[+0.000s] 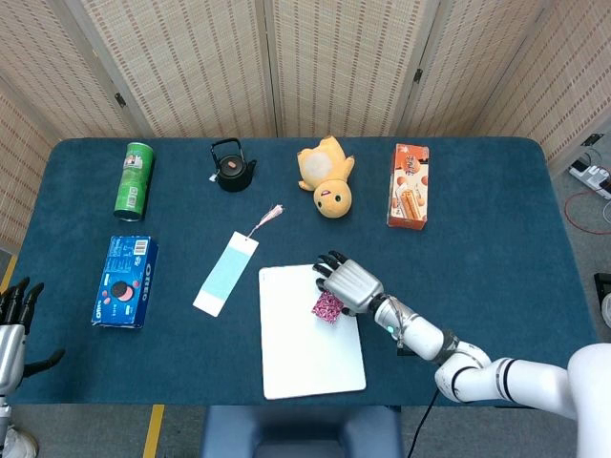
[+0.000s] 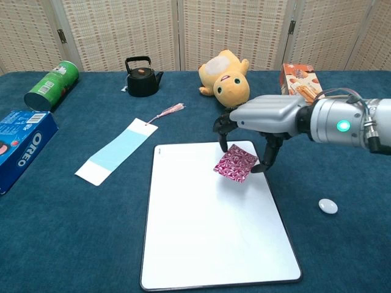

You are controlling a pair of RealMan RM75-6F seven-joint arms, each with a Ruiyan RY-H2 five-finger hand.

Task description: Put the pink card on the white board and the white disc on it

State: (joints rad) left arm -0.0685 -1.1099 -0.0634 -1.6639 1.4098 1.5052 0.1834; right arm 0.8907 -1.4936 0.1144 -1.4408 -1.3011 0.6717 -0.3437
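Note:
My right hand (image 1: 350,284) (image 2: 263,117) pinches the pink patterned card (image 1: 327,306) (image 2: 235,163) and holds it tilted just above the upper right part of the white board (image 1: 305,358) (image 2: 201,244). The small white disc (image 2: 328,206) lies on the blue cloth to the right of the board; in the head view my right arm hides it. My left hand (image 1: 13,320) shows only at the far left edge of the head view, fingers spread and holding nothing.
A blue-and-white bookmark (image 1: 226,273) (image 2: 116,152) lies left of the board. An Oreo box (image 1: 125,281), a green can (image 1: 133,178), a black teapot (image 1: 232,169), a yellow plush toy (image 1: 326,176) and an orange snack box (image 1: 408,186) ring the back and left.

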